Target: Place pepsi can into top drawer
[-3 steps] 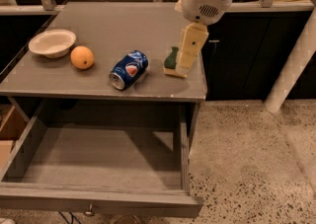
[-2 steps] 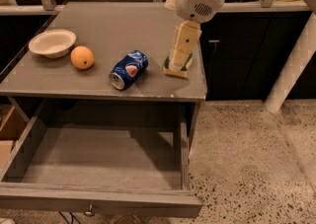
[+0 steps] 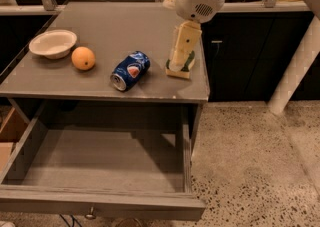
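pepsi can (image 3: 130, 70) lies on its side on the counter (image 3: 100, 26), one silver end toward the open top drawer (image 3: 100, 163). not grasped. /A

where's the pincer? /B

pincer (image 3: 179, 61) hangs just beside the can, on the side away from the orange (image 3: 83, 58), tip down over a yellow-green sponge (image 3: 181, 71). can't tell how far open it is, or whether it touches the sponge. it has no hold of the can. /A

so step = reach, pre-grasp. /B

my read, yes. next move: shift across until it's over the can, line up across the can's body rather than its ends, come down, close. can is round and lying down, so it may roll if nudged. /A

drawer ready? /B

pulled out, below and in front of the can, nothing in it that I can see. after the lift it's a carry forward and down. /A
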Robot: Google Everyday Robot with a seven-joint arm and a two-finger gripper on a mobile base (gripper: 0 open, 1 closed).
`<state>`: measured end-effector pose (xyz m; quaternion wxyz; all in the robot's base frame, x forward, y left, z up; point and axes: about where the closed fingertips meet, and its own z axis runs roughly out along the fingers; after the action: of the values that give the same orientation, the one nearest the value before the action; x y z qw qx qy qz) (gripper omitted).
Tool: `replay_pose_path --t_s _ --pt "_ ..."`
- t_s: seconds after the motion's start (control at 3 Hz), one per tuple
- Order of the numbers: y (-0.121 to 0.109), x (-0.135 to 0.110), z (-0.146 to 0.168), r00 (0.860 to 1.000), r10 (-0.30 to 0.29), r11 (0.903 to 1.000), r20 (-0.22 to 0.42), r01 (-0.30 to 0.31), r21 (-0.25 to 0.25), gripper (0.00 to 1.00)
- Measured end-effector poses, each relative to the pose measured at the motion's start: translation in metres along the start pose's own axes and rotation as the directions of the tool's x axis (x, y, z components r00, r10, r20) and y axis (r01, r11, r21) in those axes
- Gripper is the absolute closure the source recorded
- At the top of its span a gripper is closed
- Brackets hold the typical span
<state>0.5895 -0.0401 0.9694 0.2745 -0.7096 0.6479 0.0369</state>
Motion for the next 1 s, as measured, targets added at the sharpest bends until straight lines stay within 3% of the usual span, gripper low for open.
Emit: replay_pose_path --t_s 0.33,0.67,1.0 --pt "-0.013 -0.015 0.016 0.994 -0.087 0.9962 0.072 0.087 0.009 0.0" --pt "-0.025 -0.033 0.035 0.973 -0.177 0.984 0.145 0.178 0.013 0.0" --pt "-0.026 -0.034 0.038 0.969 -0.194 0.9808 0.153 0.195 0.014 0.0"
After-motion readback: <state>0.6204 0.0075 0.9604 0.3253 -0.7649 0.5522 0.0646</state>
